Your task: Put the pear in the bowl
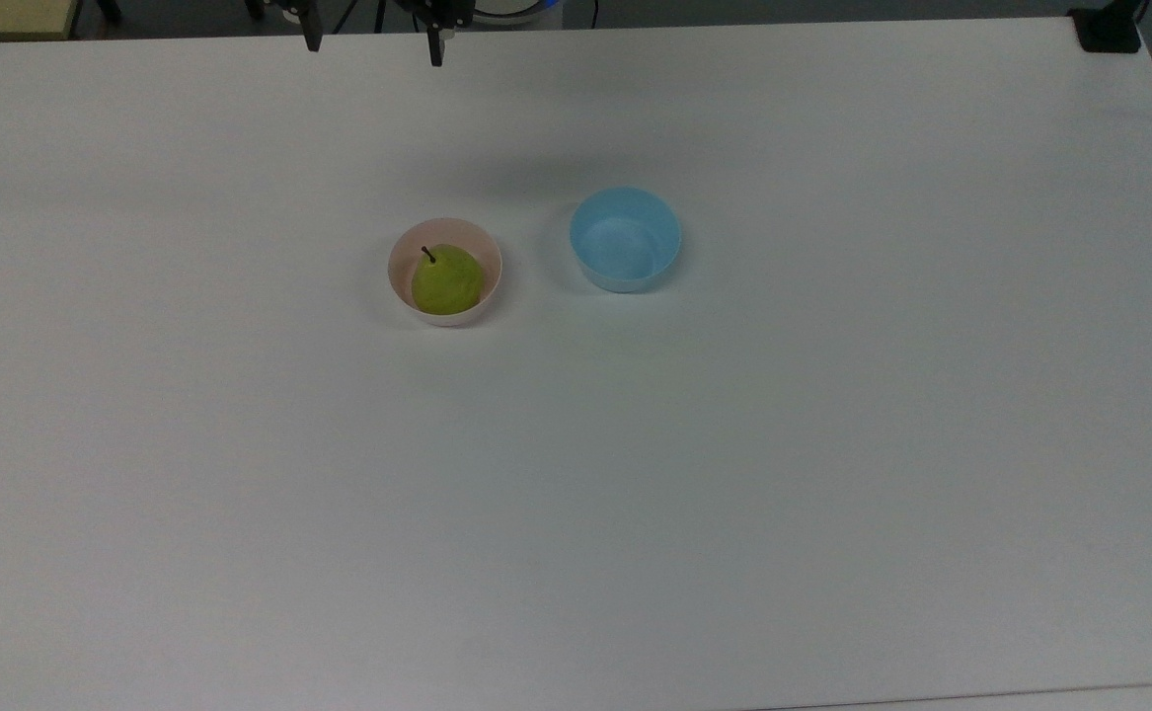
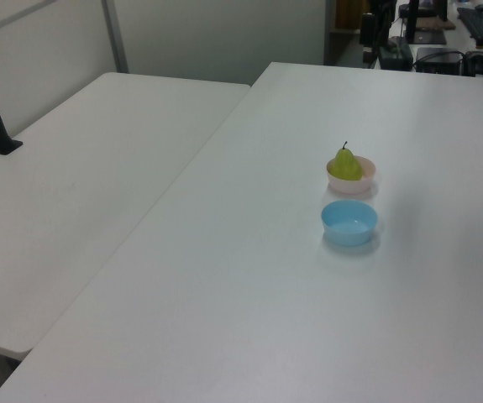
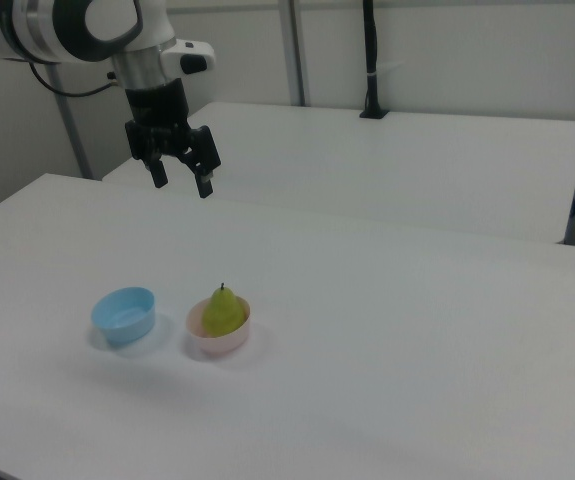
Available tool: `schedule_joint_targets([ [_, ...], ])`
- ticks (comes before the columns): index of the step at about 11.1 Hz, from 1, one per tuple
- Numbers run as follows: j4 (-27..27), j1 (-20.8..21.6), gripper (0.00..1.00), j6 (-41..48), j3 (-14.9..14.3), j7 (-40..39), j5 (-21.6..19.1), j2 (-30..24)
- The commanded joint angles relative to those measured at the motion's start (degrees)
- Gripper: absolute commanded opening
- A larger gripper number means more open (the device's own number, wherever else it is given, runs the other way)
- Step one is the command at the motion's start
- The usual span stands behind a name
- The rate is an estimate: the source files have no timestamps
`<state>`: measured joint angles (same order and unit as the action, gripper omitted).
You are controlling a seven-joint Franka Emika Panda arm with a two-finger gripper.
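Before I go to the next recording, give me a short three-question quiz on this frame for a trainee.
1. True or false: the pear sits in the blue bowl.
2. Multiple choice: in the right view the gripper is A) shut on the pear, B) open and raised behind the bowls, C) resting on the table.
3. Fill in: in the top view, the blue bowl stands to the ____ of the pink bowl.

Key: 1 false, the pear is in the pink bowl; 2 B; 3 right.
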<state>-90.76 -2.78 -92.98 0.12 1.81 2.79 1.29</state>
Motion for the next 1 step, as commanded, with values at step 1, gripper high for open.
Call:
schedule_joint_targets([
  [1,-0.12,-0.56,1.0,1.66,0.76,0.74,-0.86,-0.67],
])
